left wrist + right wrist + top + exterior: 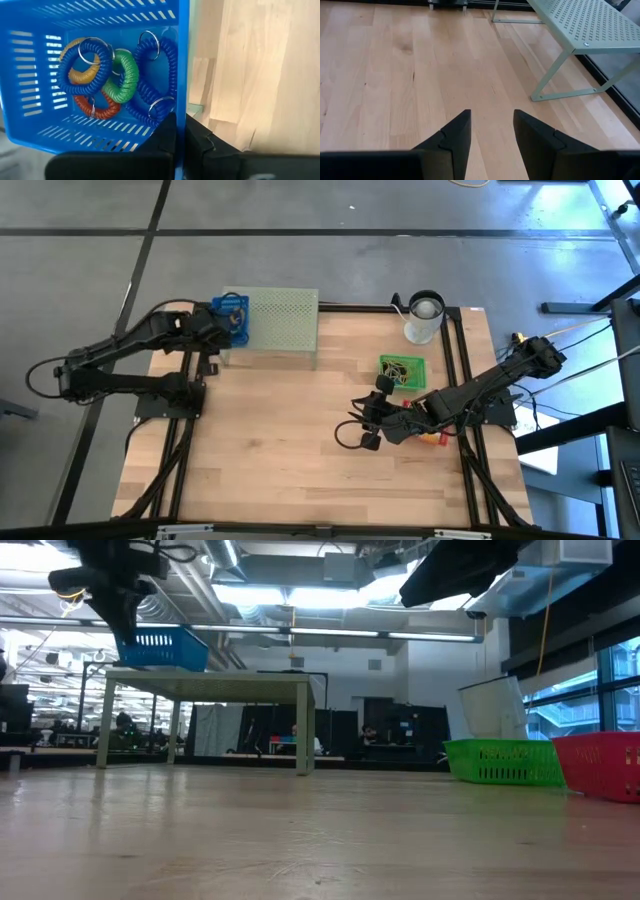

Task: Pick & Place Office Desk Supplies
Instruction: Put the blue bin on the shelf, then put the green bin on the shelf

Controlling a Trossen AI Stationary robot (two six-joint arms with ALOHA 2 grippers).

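A small blue basket (pixel 45 75) holds coiled loops with key rings: blue (pixel 150 85), green (pixel 125 77), orange-red (pixel 97 107) and yellow (pixel 82 76). My left gripper (pixel 180 122) is shut on it at the left end of the pale green mesh stand (pixel 280 320). In the low view the basket (pixel 160 648) sits level with the stand's top (pixel 220 682). My right gripper (pixel 491 117) is open and empty above bare wood, near the table's right-middle (pixel 362 425). A green basket (pixel 402 372) with small items stands on the table. My left gripper pinches one side wall of the blue basket at its rim (pixel 181 107), one finger (pixel 162 135) inside and one (pixel 200 137) outside, coming from above. The basket stays upright with the loops lying on its floor. Whether its bottom rests on the stand I cannot tell.
A white cup (pixel 425 315) stands at the far edge, right of the stand. A red basket (pixel 605 765) sits beside the green one (pixel 500 760), under my right arm. Open wood (pixel 290 450) covers the table's middle and near side. Black frame rails (pixel 462 360) run along the right side.
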